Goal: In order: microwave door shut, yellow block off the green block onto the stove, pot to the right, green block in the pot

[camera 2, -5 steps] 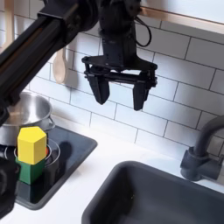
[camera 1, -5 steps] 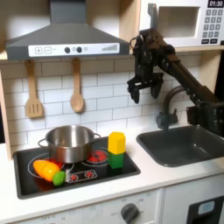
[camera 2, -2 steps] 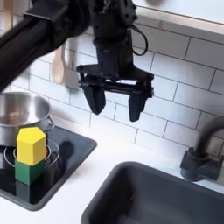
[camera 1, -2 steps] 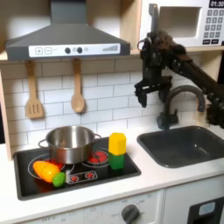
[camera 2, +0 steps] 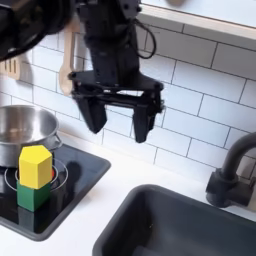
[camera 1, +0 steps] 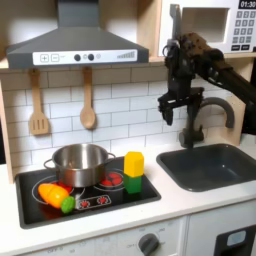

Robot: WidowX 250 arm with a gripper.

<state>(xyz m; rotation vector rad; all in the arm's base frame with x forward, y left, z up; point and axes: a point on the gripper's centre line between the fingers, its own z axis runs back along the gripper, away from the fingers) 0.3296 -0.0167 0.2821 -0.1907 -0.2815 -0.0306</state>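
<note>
- The yellow block [camera 1: 133,162] sits squarely on top of the green block [camera 1: 133,183] at the stove [camera 1: 100,200]'s front corner, on the first exterior view's right side of it, set in the white counter [camera 1: 150,215].
- Just behind on a burner stands the pot [camera 1: 79,163], upright.
- Farther back, the gripper [camera 2: 114,117] hangs in the air before the tiled wall, fingers [camera 2: 141,118] spread apart, gripping nothing.
- Above it, the microwave door [camera 1: 174,24] is closed.

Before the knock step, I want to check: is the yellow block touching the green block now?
Touching. In the second exterior view the yellow block sits directly on the green block, with no gap between them. The first exterior view shows the same stack.
</note>
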